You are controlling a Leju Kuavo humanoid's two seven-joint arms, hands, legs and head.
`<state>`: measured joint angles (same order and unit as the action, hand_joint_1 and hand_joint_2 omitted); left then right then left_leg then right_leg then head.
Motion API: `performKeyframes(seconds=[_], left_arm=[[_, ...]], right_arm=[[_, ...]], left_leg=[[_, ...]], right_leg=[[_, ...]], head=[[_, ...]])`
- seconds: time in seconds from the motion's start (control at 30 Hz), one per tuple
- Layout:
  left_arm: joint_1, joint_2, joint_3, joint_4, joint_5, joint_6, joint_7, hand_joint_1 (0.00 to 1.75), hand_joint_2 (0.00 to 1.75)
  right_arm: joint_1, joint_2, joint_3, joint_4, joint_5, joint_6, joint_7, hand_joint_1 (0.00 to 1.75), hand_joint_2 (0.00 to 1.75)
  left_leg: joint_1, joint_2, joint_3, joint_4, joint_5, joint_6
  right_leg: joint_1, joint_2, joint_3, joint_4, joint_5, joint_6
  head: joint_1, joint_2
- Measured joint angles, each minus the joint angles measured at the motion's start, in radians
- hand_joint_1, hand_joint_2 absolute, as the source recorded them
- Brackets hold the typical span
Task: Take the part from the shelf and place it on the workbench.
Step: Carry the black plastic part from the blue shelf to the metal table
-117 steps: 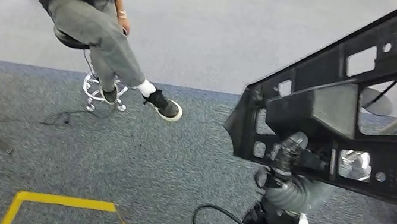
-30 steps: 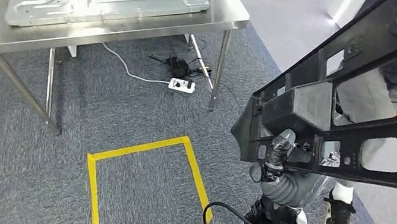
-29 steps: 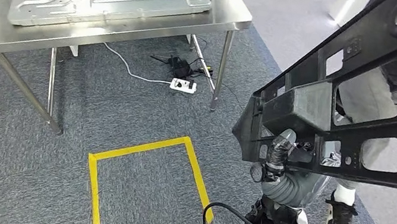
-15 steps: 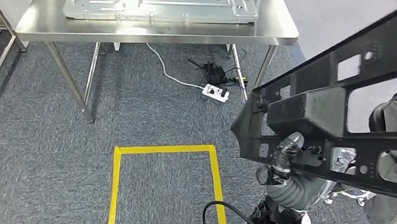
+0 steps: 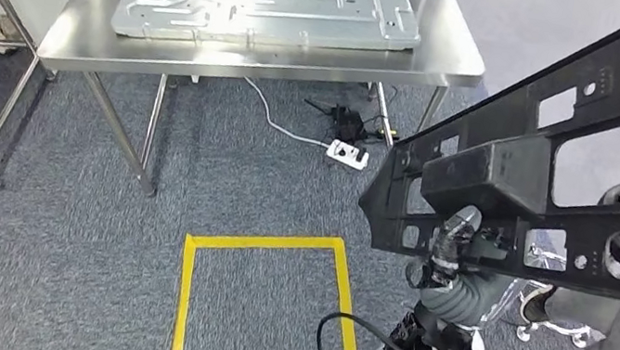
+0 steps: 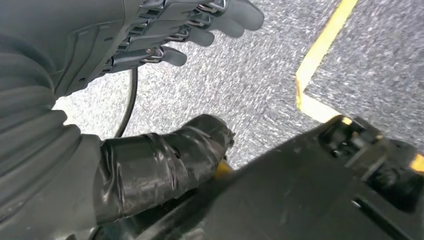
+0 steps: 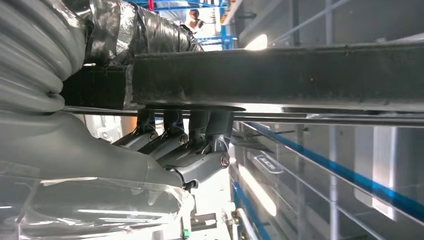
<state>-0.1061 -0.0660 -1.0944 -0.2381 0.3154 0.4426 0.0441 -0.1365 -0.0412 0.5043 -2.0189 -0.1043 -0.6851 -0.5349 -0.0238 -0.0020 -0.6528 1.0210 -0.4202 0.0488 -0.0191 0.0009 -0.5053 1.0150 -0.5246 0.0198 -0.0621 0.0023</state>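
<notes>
The part [image 5: 564,149] is matt black all over — a frame of cut-out windows, with a small round hole near its top corner. The left hand [image 6: 125,165] has a thumb wrapped in glossy black tape and dark grey fingers [image 6: 210,20]; the right hand [image 7: 165,150] is grey with dark fingers and a black-taped thumb. The workbench [image 5: 73,44] is bare shiny steel, and the stamped panel [image 5: 267,4] on it is silver-grey. The carpet [image 5: 38,264] is speckled blue-grey — crossed by a yellow tape outline [image 5: 277,243]. A white power strip [image 5: 347,153] lies on it.
</notes>
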Motion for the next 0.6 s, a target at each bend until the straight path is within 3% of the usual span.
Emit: performKeyframes(seconds=[0.07, 0.1, 0.17, 0.23, 0.27, 0.3, 0.33, 0.4, 0.47, 0.53, 0.6], left_arm=[[0.003, 0.0, 0.0, 0.0, 0.001, 0.002, 0.0, 0.0, 1.75], [0.004, 0.001, 0.0, 0.0, 0.002, 0.003, -0.001, 0.0, 1.75], [0.003, 0.001, 0.0, 0.0, 0.006, 0.005, -0.002, 0.0, 1.75], [0.002, 0.001, 0.0, 0.0, 0.012, 0.006, -0.002, 0.0, 1.75], [0.003, 0.001, 0.0, 0.0, 0.014, 0.007, -0.003, 0.0, 1.75], [0.005, 0.001, 0.0, 0.0, 0.016, 0.007, -0.003, 0.0, 1.75], [0.005, 0.001, 0.0, 0.0, 0.018, 0.008, -0.003, 0.0, 1.75], [0.006, 0.001, 0.0, 0.0, 0.021, 0.008, -0.004, 0.0, 1.75], [0.003, 0.0, 0.0, 0.0, 0.028, 0.007, -0.004, 0.0, 1.75], [0.0, 0.0, 0.0, 0.0, 0.032, 0.004, 0.007, 0.0, 1.75], [-0.003, 0.0, 0.0, 0.0, 0.031, -0.003, 0.025, 0.0, 1.75]], right_arm=[[0.0, 0.0, 0.0, 0.0, 0.0, 0.0, 0.0, 1.75, 1.75], [-0.001, 0.0, 0.0, -0.001, 0.0, 0.0, -0.001, 1.75, 1.75], [0.0, 0.0, 0.0, -0.001, 0.0, 0.0, -0.001, 1.75, 1.75], [0.001, 0.0, 0.0, 0.0, 0.0, 0.0, -0.002, 1.75, 1.75], [0.001, 0.0, 0.0, 0.0, 0.0, 0.0, -0.001, 1.75, 1.75], [0.001, 0.0, 0.0, 0.0, 0.0, 0.0, -0.001, 1.75, 1.75], [0.001, 0.0, 0.0, 0.0, 0.0, 0.0, -0.001, 1.75, 1.75], [0.001, 0.0, 0.001, 0.0, -0.001, 0.0, -0.002, 1.75, 1.75], [0.0, 0.0, 0.001, 0.001, -0.003, 0.0, -0.003, 1.75, 1.75], [-0.002, 0.001, 0.002, 0.001, -0.006, 0.0, -0.004, 1.75, 1.75], [-0.006, 0.002, 0.002, 0.001, -0.009, 0.0, -0.006, 1.75, 1.75]], left_leg=[[0.003, -0.003, 0.027, -0.017, -0.005, 0.01], [0.004, -0.005, 0.044, -0.023, -0.01, 0.015], [0.005, -0.006, 0.071, -0.029, -0.026, 0.023], [0.004, -0.009, 0.094, -0.028, -0.047, 0.027], [0.003, -0.012, 0.107, -0.027, -0.058, 0.027], [0.002, -0.014, 0.121, -0.027, -0.069, 0.026], [0.001, -0.015, 0.136, -0.026, -0.08, 0.026], [0.0, -0.019, 0.16, -0.026, -0.103, 0.022], [0.0, -0.021, 0.171, -0.023, -0.119, 0.013], [0.0, -0.02, 0.169, -0.007, -0.116, 0.001], [0.003, -0.018, 0.139, 0.061, -0.102, -0.01]], right_leg=[[0.0, -0.001, -0.006, 0.038, 0.011, 0.008], [-0.001, -0.002, -0.028, 0.082, 0.011, 0.01], [0.0, -0.001, -0.109, 0.205, -0.016, 0.014], [0.002, -0.001, -0.188, 0.282, -0.072, 0.017], [0.004, -0.001, -0.208, 0.279, -0.086, 0.016], [0.006, -0.001, -0.211, 0.248, -0.079, 0.013], [0.009, 0.0, -0.202, 0.193, -0.047, 0.008], [0.019, 0.002, -0.171, 0.071, 0.065, -0.007], [0.026, 0.005, -0.152, 0.014, 0.132, -0.019], [0.024, 0.006, -0.137, 0.003, 0.128, -0.025], [0.02, 0.005, -0.111, -0.01, 0.12, -0.035]], head=[[0.001, 0.0], [0.002, 0.0], [0.006, 0.0], [0.008, 0.0], [0.008, 0.0], [0.009, 0.0], [0.009, 0.0], [0.008, 0.0], [0.007, 0.0], [0.007, 0.0], [0.006, 0.0]])
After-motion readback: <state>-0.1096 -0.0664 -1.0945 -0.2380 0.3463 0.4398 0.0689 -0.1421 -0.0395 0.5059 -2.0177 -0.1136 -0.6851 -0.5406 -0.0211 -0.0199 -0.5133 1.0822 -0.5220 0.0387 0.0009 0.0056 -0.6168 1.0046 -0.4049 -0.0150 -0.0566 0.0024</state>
